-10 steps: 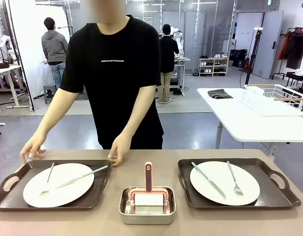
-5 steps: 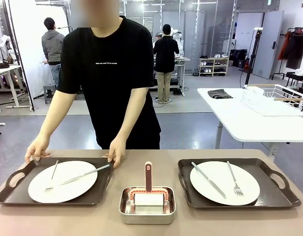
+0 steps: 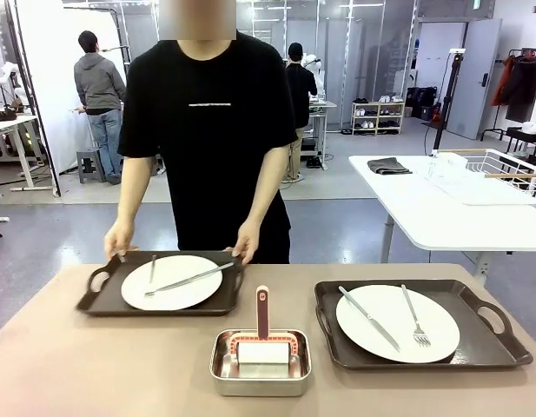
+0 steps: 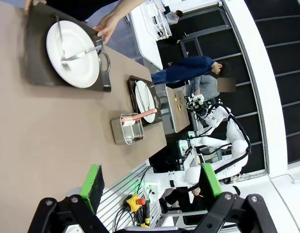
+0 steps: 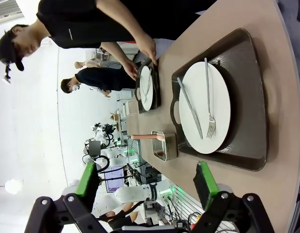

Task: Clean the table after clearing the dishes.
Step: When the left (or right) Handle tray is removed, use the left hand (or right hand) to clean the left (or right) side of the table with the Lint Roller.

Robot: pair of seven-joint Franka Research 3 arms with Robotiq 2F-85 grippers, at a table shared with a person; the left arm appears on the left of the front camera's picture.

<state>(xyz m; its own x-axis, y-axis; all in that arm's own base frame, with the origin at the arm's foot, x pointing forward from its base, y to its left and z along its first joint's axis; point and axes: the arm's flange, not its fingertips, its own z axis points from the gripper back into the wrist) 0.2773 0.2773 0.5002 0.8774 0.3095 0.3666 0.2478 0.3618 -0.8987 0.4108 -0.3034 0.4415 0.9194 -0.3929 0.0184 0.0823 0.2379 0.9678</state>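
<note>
Dishes: left plate point(image 3: 185, 297) and right plate point(image 3: 393, 313), each with a knife and fork, on dark trays. The left tray point(image 3: 98, 300) is at the bench's far edge; the right tray point(image 3: 480, 339) is nearer our side.
Bench point(image 3: 102, 365): matte beige-brown top.
Person: one hand point(image 3: 120, 241) and the other hand point(image 3: 247, 244) hold the left tray's far corners.
Key relation: we judge the right tray ours to clear. It lies ahead of the right pincer point(image 5: 146, 182), long axis across the bench, a cut-out handle at each end.
Pincers: the right pincer is spread and empty. The left pincer point(image 4: 152, 182) is spread and empty, well apart from the left tray.
Materials: plates are round and glossy; cutlery is thin steel; trays are rigid with raised rims.
Middle: a steel pan point(image 3: 222, 369) holds a red-handled tool point(image 3: 262, 311) between the trays.
</note>
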